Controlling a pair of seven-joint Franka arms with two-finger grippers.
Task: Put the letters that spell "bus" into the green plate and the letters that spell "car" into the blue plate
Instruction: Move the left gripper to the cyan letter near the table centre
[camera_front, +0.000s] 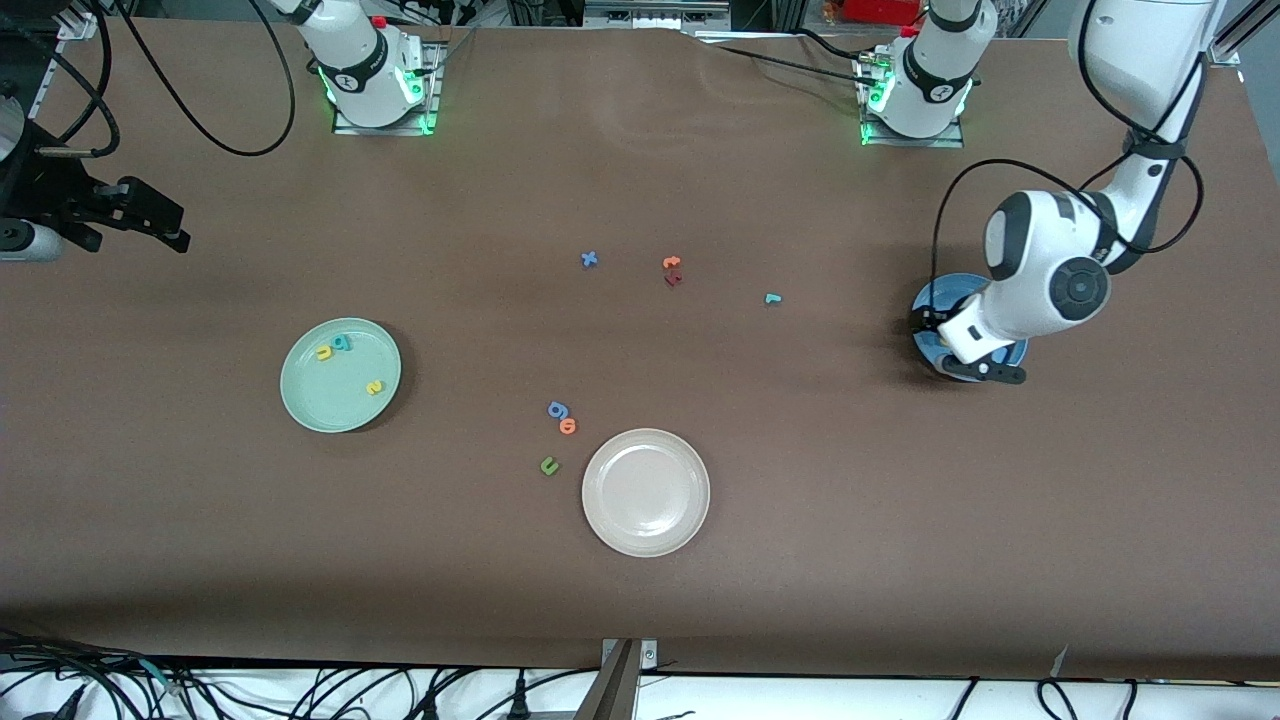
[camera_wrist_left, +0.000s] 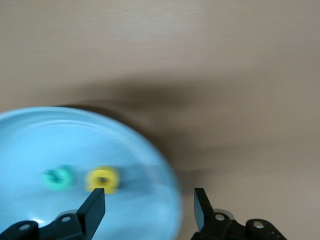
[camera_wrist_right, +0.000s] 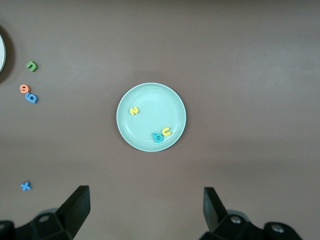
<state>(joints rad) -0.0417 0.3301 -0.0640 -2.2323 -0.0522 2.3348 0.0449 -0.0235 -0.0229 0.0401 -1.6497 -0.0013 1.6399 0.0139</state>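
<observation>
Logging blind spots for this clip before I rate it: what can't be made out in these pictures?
- Blue plate, front view: mostly covered by the left arm; its contents hidden there.
- Left wrist view: motion blur; teal letter and yellow letter on the plate are unreadable shapes.
- Dark red letter below the orange one, front view: too small to read.
- Right tool, front view: cut off by the edge.

The pale mint green plate (camera_front: 340, 375) sits toward the right arm's end of the table with all three "bus" letters flat in it: teal b (camera_front: 343, 342) touching yellow u (camera_front: 325, 352), yellow s (camera_front: 374, 387) apart from them, closer to the front camera. The blue plate (camera_wrist_left: 30, 135) at the left arm's end has the teal c (camera_wrist_left: 58, 179) and yellow a (camera_wrist_left: 103, 179) side by side in it, while the teal r (camera_front: 771, 298) lies alone on the bare table, nearer the blue plate than the green one
</observation>
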